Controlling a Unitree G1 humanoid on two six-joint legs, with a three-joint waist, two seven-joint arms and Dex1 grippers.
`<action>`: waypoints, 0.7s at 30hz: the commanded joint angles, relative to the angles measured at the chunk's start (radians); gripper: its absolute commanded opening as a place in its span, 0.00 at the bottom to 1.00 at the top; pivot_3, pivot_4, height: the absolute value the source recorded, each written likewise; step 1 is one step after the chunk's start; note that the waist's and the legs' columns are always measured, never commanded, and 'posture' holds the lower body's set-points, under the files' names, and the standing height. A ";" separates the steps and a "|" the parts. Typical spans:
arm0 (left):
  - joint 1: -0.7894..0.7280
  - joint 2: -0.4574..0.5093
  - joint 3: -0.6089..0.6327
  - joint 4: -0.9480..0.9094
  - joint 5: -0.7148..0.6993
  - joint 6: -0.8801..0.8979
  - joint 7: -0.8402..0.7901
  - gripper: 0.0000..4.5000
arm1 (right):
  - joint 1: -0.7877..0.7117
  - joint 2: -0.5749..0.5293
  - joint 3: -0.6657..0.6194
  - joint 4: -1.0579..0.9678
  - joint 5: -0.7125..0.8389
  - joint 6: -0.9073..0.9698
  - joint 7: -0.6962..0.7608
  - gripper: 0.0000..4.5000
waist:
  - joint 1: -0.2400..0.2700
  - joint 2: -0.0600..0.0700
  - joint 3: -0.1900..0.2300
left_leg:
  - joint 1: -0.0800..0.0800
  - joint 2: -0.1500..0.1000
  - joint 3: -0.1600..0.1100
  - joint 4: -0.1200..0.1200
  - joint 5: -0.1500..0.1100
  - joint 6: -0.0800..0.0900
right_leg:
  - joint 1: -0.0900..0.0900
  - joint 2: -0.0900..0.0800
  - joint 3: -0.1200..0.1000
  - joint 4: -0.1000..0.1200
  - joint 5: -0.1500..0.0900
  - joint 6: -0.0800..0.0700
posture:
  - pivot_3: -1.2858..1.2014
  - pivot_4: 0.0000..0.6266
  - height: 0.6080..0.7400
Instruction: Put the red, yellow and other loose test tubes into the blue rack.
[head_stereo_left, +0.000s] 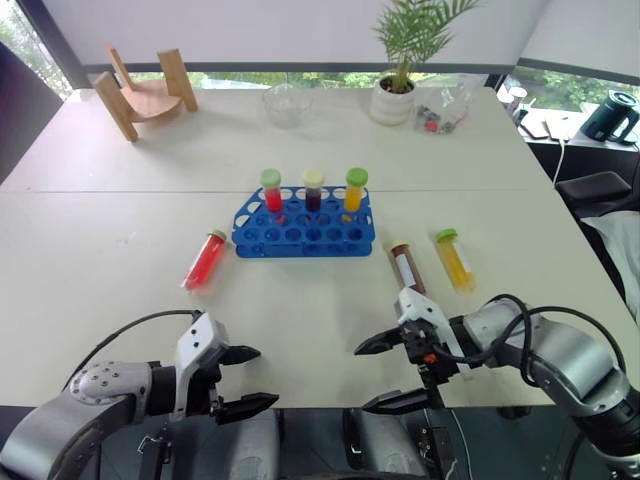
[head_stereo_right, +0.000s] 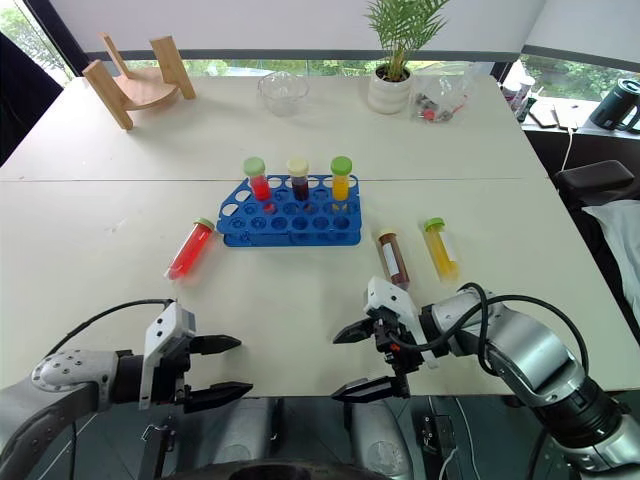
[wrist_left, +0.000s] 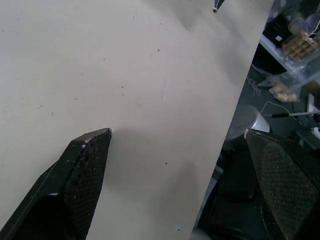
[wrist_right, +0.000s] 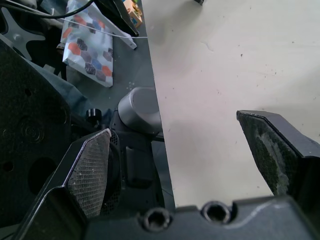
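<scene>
Lying loose: red tube (head_stereo_left: 205, 260) left of rack (head_stereo_left: 305, 230), brown tube (head_stereo_left: 407, 268) and yellow tube (head_stereo_left: 454, 259) right. Both grippers (head_stereo_left: 240, 380) (head_stereo_left: 392, 372) wide open, empty. Tubes light, slick, probably roll; grab mid-barrel.

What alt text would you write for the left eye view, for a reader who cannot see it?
A blue rack on a white table holds three upright tubes; red, brown and yellow tubes lie loose beside it. The left claw and right claw, both open, hover at the near edge.
</scene>
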 joint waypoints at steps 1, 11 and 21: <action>-0.011 0.007 -0.003 -0.035 -0.021 0.006 -0.001 0.98 | -0.011 0.007 -0.001 -0.031 0.014 -0.004 -0.002 1.00 | 0.000 0.000 0.000 | 0.000 0.000 0.000 0.000 0.000 0.000 | 0.000 0.000 0.000 0.000 0.000 0.000 | 0.52 0.24 1.00; -0.040 0.000 -0.031 -0.036 -0.016 0.012 0.032 0.98 | -0.026 0.015 0.005 -0.017 -0.002 -0.010 -0.020 1.00 | 0.000 0.000 0.000 | 0.000 0.000 0.000 0.000 0.000 0.000 | 0.000 0.000 0.000 0.000 0.001 0.002 | 0.52 0.24 1.00; -0.073 -0.013 -0.046 -0.005 0.012 -0.006 0.060 0.98 | -0.058 0.014 -0.008 0.020 -0.034 -0.006 -0.037 1.00 | 0.000 0.000 0.000 | 0.000 0.000 0.000 0.000 0.000 0.000 | 0.000 0.000 0.000 0.000 0.001 0.002 | 0.52 0.24 1.00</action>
